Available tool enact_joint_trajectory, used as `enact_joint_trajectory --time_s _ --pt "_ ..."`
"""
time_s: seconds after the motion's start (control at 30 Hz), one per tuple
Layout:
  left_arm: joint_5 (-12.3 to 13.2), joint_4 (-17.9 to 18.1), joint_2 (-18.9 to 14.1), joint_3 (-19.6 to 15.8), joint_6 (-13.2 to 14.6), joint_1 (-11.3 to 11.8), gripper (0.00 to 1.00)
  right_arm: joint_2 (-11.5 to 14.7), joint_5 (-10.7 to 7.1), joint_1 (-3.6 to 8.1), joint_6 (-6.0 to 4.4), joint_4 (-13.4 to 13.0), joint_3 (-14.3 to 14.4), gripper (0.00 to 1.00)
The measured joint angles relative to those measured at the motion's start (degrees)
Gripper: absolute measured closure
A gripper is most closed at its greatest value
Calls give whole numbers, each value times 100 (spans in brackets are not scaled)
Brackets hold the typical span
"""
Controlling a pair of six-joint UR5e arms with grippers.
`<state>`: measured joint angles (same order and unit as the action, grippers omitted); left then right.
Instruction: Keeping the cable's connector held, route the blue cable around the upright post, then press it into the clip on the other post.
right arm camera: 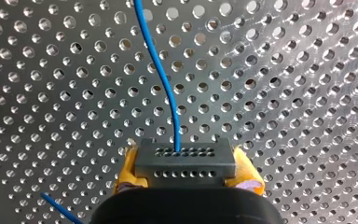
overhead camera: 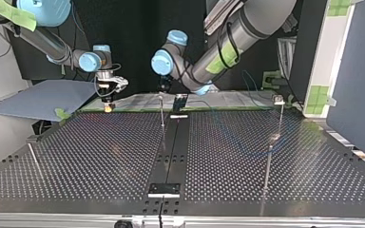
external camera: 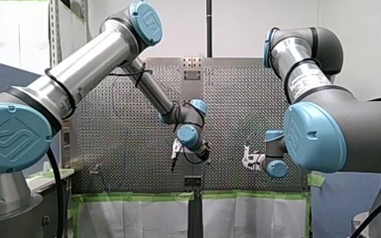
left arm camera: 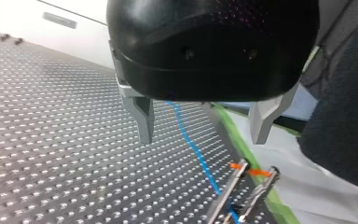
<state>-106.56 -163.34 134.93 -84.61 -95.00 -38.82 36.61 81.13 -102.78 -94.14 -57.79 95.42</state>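
Table (right arm camera: 284, 70); connector (right arm camera: 185, 161) plain in wrist view

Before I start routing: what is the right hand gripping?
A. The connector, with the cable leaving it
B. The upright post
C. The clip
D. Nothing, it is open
A: the right wrist view shows the connector clamped between the right hand's yellow pads, with the cable running out of its face.
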Motion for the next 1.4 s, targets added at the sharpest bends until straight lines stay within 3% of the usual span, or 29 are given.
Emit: enact_joint_trajectory --time_s 0.3,0.63,0.87,1.4 --pt "-113 208 -442 -441 -340 82 0 0 0 0 -7 24 0 100" --pt "-135 78 -996 -995 -669 137 0 1 0 0 -106 6 0 100" --pt "-133 301 -1324 -1323 -977 242 0 0 0 -12 -155 3 0 100" --pt "-425 335 -2045 -2045 -1235 262 0 0 0 -26 -202 -19 0 100"
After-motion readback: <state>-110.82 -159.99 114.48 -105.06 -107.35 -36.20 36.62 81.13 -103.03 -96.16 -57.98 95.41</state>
